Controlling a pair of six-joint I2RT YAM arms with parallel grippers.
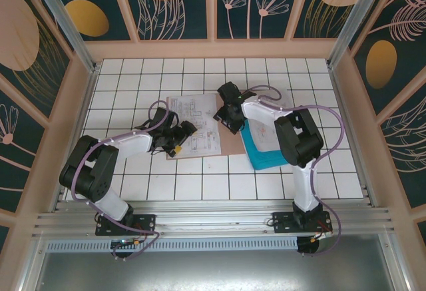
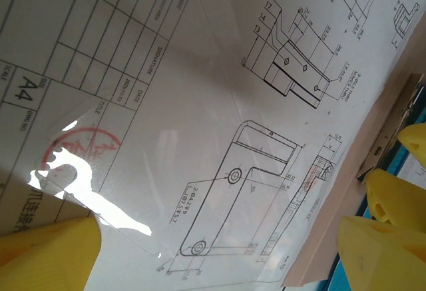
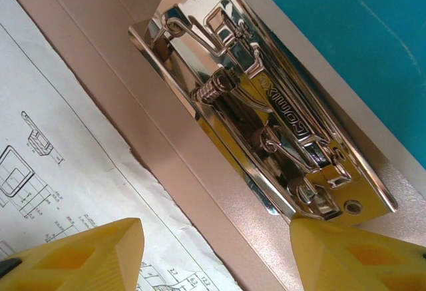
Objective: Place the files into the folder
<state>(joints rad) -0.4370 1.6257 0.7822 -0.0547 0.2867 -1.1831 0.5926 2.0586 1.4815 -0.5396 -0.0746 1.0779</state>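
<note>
white tiled table (image 1: 133, 71), walled in with painted panels; contents listed from the left

item 1, left gripper (image 1: 178, 134): yellow fingers, lying low at the left edge of the paperwork. in its own wrist view the left gripper (image 2: 219, 228) has its jaws spread wide, one fingertip at each bottom corner, with nothing caught between them. whether the tips touch the paper cannot be told

item 2, printed sheets (image 1: 194, 119): white paper with black technical drawings, lying flat on the folder near the table's middle, set slightly askew. seen close, the top of the printed sheets (image 2: 200, 104) carries a ruled title block marked a4, a red stamp (image 2: 80, 148) and outline drawings of brackets; a glossy glare lies across the stamp

item 3, folder (image 1: 226, 146): pinkish-brown card, flat under the sheets, a bare strip showing along their near and right edges. in the right wrist view the folder (image 3: 133, 104) bears a chrome metal clip (image 3: 266, 104) fixed to it, just beside the edge of the printed sheets (image 3: 53, 171)

item 4, right gripper (image 1: 225, 116): above the folder's right part. in its wrist view the right gripper (image 3: 216, 238) has yellow fingers parted, pinching nothing; one hangs over the paper's edge, the other sits at the clip's near end

item 5, teal sheet (image 1: 261, 158): right of the folder, partly under the right arm, a pale sheet lying on top of it; its colour shows past the folder's edge (image 3: 353, 38)
</note>
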